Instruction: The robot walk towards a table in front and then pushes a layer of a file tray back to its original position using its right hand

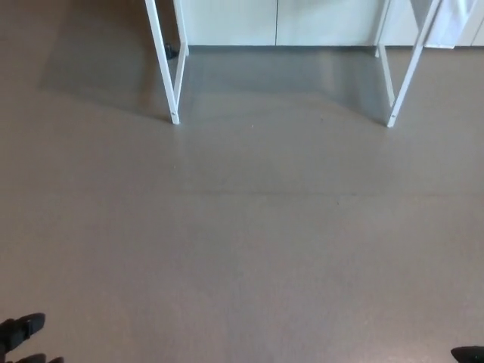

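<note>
Only the white legs of a table show at the top of the head view: one pair on the left (168, 76) and one pair on the right (404, 72). The tabletop and the file tray are out of the picture. A black tip of my left hand (19, 333) pokes in at the bottom left corner. A sliver of my right hand (469, 354) shows at the bottom right corner. Too little of either hand shows to judge its state.
Grey-brown floor (249, 242) stretches between me and the table legs. A pale cabinet or wall base (280, 19) runs behind the table. A white object (454, 23) hangs at the top right by the right legs.
</note>
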